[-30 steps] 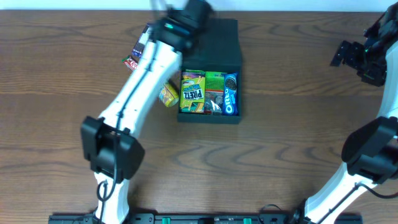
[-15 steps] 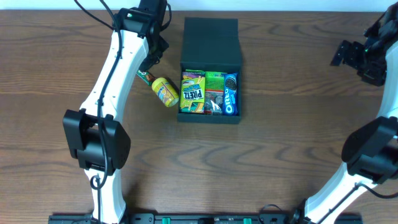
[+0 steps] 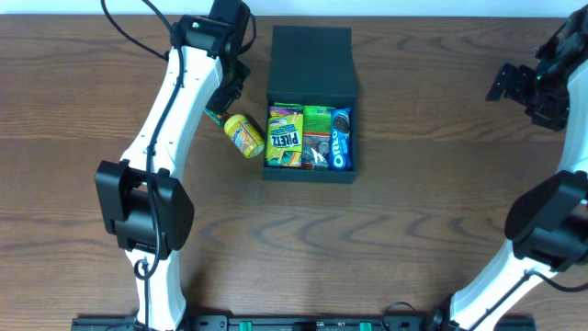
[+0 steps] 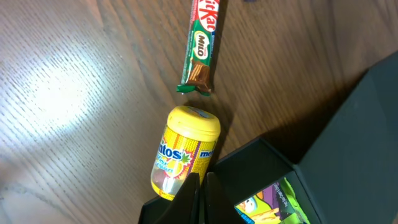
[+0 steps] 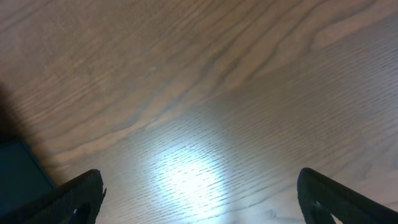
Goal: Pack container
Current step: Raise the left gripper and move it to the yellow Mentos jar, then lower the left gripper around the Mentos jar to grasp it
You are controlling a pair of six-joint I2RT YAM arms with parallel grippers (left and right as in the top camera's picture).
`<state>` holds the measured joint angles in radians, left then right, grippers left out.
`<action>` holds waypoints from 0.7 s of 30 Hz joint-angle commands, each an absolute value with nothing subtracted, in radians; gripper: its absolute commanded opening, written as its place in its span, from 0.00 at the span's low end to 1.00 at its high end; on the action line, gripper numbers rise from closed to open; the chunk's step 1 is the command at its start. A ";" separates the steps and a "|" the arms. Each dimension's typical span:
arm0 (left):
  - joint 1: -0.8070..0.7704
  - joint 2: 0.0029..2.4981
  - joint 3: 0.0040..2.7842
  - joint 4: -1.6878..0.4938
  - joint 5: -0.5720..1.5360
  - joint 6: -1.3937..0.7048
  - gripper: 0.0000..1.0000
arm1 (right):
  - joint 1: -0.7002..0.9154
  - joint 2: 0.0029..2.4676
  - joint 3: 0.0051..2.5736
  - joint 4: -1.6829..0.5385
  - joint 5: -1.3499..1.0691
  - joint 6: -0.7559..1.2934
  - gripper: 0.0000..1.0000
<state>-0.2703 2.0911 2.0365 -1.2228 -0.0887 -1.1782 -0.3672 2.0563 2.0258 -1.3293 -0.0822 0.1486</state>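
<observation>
Left end effector (image 4: 200,186) shut; wrist cam shows KitKat bar (image 4: 201,46), overhead mostly hides.

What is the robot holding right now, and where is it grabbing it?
Nothing. The left end effector is shut with nothing between its fingers, near the Mentos bottle; the right end effector is open over the table.

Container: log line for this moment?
container: open, snacks inside | left gripper: shut, empty | right gripper: open, empty | Mentos bottle, KitKat bar: on table, unpacked
</observation>
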 commanded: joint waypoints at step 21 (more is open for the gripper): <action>-0.276 2.106 1.721 -1.007 -0.001 -1.514 0.93 | -0.373 2.061 2.020 -1.351 -0.086 0.134 0.99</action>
